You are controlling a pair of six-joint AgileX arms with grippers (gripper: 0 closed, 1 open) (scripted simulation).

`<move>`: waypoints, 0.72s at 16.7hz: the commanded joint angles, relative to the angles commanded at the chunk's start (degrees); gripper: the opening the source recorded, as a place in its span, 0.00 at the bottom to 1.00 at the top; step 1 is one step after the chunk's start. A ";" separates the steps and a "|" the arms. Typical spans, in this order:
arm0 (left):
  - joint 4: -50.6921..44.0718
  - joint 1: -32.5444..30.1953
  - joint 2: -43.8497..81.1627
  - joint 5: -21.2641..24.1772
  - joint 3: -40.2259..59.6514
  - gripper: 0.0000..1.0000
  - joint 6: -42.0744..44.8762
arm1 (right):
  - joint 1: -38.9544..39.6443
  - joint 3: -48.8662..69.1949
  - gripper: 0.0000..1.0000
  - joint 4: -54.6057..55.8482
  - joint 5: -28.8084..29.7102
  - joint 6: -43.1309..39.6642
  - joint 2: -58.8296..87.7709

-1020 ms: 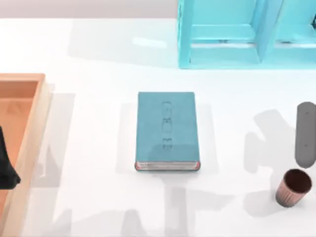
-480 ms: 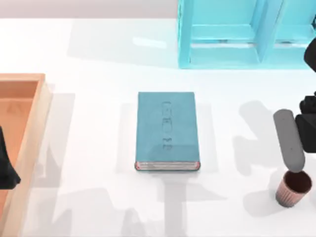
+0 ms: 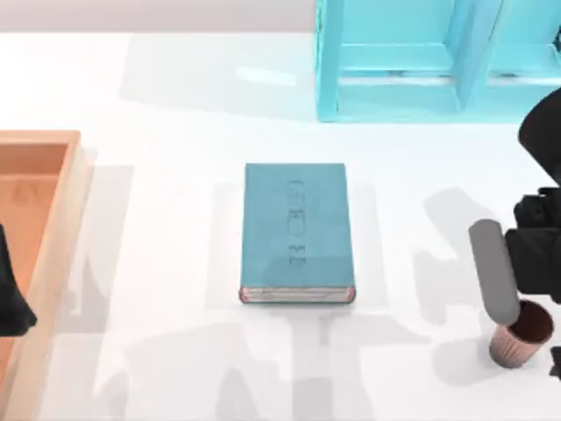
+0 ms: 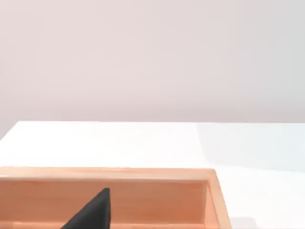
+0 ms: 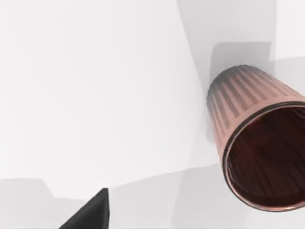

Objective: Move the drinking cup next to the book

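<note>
Our right gripper hangs just over the cup at the table's right edge; we cannot tell its grip state. The cup stands upright on the table, well apart from the book, which lies flat at the centre. Our left arm sits parked over the wooden tray at the left. A cyan shelf stands at the back.

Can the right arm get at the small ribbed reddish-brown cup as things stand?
Probably yes. The right hand is poised at the small ribbed reddish-brown cup, which stands upright on bare white table with nothing beside it. The large teal hardcover book lies well off toward the left.
</note>
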 joint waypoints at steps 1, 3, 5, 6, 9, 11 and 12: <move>0.00 0.00 0.00 0.00 0.00 1.00 0.00 | 0.04 -2.12 1.00 3.10 0.00 0.07 0.79; 0.00 0.00 0.00 0.00 0.00 1.00 0.00 | 0.12 -6.23 1.00 8.98 -0.01 0.20 2.30; 0.00 0.00 0.00 0.00 0.00 1.00 0.00 | 0.21 -9.34 1.00 12.97 -0.01 0.24 3.42; 0.00 0.00 0.00 0.00 0.00 1.00 0.00 | 0.24 -10.28 1.00 14.07 -0.01 0.25 3.76; 0.00 0.00 0.00 0.00 0.00 1.00 0.00 | 0.25 -10.75 1.00 14.58 -0.01 0.26 3.91; 0.00 0.00 0.00 0.00 0.00 1.00 0.00 | 0.25 -10.75 0.92 14.58 -0.01 0.26 3.91; 0.00 0.00 0.00 0.00 0.00 1.00 0.00 | 0.25 -10.75 0.85 14.58 -0.01 0.26 3.91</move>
